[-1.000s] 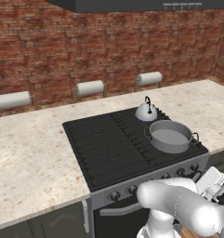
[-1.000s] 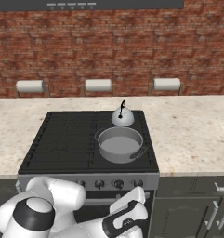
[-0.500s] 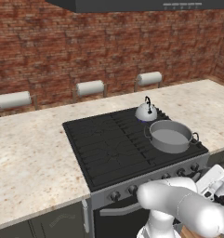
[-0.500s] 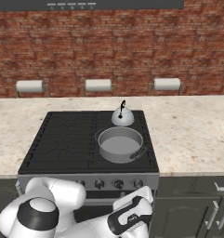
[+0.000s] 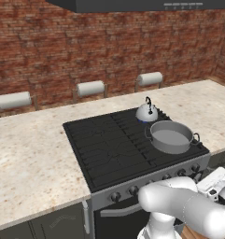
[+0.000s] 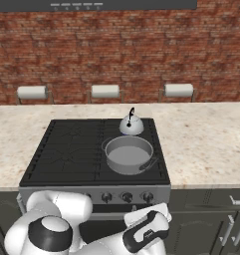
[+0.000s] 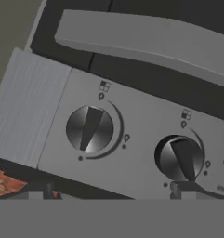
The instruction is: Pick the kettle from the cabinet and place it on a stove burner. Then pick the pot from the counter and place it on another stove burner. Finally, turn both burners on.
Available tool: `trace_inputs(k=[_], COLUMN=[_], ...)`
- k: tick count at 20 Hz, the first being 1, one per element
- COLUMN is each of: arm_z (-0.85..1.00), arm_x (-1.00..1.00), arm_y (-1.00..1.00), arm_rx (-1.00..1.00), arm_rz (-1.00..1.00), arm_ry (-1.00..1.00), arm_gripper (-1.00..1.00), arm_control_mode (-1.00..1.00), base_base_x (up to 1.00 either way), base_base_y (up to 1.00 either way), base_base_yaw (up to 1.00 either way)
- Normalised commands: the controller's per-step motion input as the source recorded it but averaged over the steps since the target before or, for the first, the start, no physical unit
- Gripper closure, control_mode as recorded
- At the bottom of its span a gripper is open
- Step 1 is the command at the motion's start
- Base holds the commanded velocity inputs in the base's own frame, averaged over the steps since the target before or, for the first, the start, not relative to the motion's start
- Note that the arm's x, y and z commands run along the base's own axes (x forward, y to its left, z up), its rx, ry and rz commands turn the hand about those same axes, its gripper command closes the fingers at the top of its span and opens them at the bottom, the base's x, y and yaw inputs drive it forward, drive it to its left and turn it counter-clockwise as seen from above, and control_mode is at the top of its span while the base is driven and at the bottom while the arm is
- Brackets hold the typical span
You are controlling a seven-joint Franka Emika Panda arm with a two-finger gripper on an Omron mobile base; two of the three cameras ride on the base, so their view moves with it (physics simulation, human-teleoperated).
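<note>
The kettle [image 5: 146, 112] stands on the back right burner of the stove [image 5: 104, 144], its black arched handle upright, and the pot [image 5: 170, 137] sits just in front of it on the front right burner, near the kettle but whether they touch cannot be told; from the right base camera the kettle [image 6: 131, 124] again shows just behind the pot [image 6: 129, 154], both on the right half of the black cooktop [image 6: 66, 149]. Along the steel front of the range runs the knob row [image 6: 126, 197], and the hand camera looks closely at two of these knobs: one knob [image 7: 89, 128] near the middle of that view and a second knob [image 7: 179, 157] toward its right, each a dark round dial with a raised bar (the small burner symbols above them are four-square grids). The gripper [image 7: 111, 189] faces this panel with its jaws spread wide and nothing between them, one dark fingertip [image 7: 36, 189] low at the left and the other just under the second knob. The beige counter [image 5: 30, 158] spreads on both sides of the stove, and three pale padded chair backs stand behind it, in front of the brick wall [image 6: 116, 50].
</note>
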Motion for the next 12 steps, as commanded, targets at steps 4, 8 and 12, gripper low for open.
trace_inputs(k=[4,8,12], arm_z=[0.00,-0.04,-0.03], arm_x=[0.16,0.21,0.08], arm_y=[0.00,0.00,0.00], arm_rx=[0.17,0.15,0.07], arm_rz=[0.00,0.00,0.00], arm_ry=[0.06,0.07,0.03], arm_gripper=[-1.00,-1.00,-1.00], arm_control_mode=[-1.00,-1.00,-1.00], base_base_x=[0.00,0.00,0.00], base_base_y=[0.00,0.00,0.00], base_base_yaw=[0.00,0.00,0.00])
